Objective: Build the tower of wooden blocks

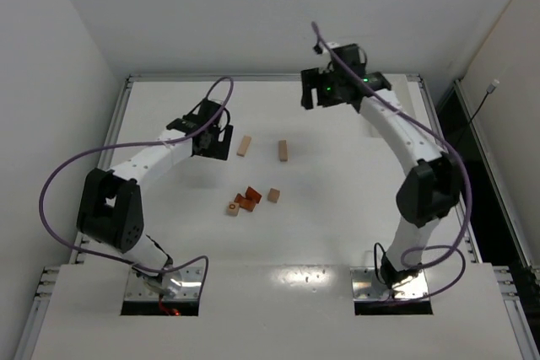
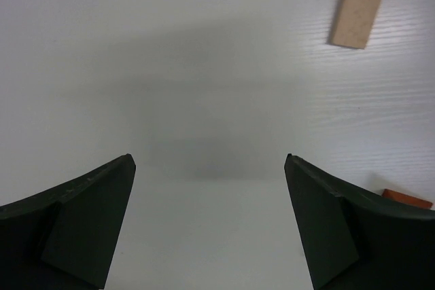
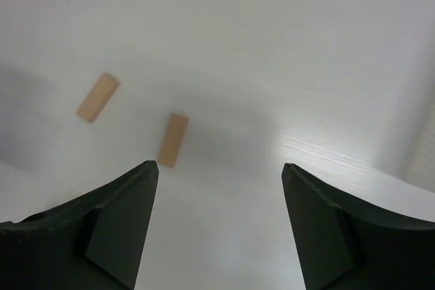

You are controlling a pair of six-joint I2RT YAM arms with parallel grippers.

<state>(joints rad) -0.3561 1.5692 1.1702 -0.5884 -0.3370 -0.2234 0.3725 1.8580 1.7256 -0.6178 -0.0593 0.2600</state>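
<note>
While the overhead view shows two pale tan bars [image 1: 244, 146] lying flat just beyond a loose cluster of reddish-orange blocks [image 1: 248, 199] and tan cubes [image 1: 273, 196], nothing is stacked. Left wrist: the left gripper [image 2: 207, 161] gapes wide, empty, beyond and left of the cluster. Right wrist: the right gripper [image 3: 219, 166], less widely spread, holds nothing, well beyond it.

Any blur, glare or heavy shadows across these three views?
Top external: sharp, evenly lit, faint glare spots on the near table. Left wrist: soft grey shadow ahead of the left gripper; tan bar crisp. Right wrist: both tan bars slightly blurred, bright sheen at right.
</note>
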